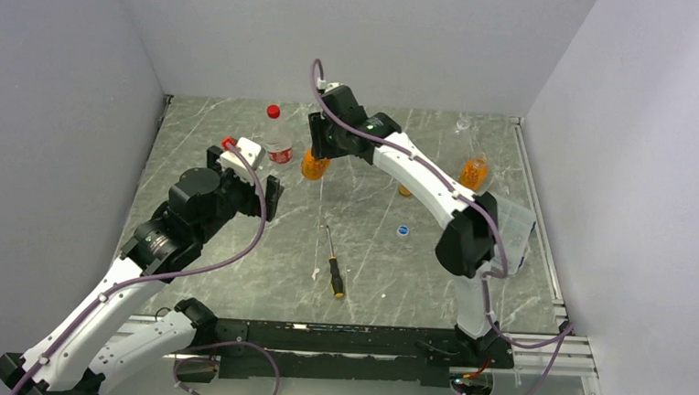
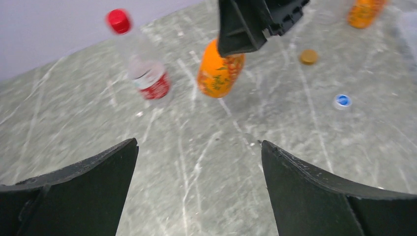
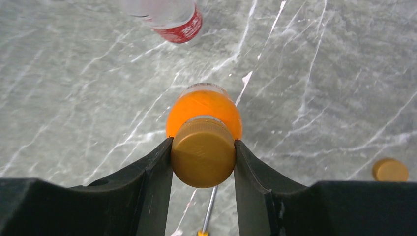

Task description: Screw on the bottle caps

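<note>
My right gripper [image 3: 203,153] is shut on an orange bottle cap [image 3: 203,152] sitting on top of a squat amber-orange bottle [image 3: 204,105], which hangs in the air above the table's back middle [image 1: 315,166]. Left of it is a taller clear bottle [image 1: 278,144] with a red-white label and a red cap [image 2: 118,20] on it. My left gripper [image 2: 199,147] hangs open over bare table in front of these bottles, holding nothing. A second orange bottle [image 1: 474,173] stands at the back right. A loose orange cap [image 1: 405,191] and a blue cap [image 1: 403,229] lie on the table.
A screwdriver [image 1: 332,265] with a black-and-orange handle lies in the middle near the front. A clear plastic box [image 1: 513,228] sits at the right edge beside the right arm. A tiny clear bottle [image 1: 463,124] stands by the back wall.
</note>
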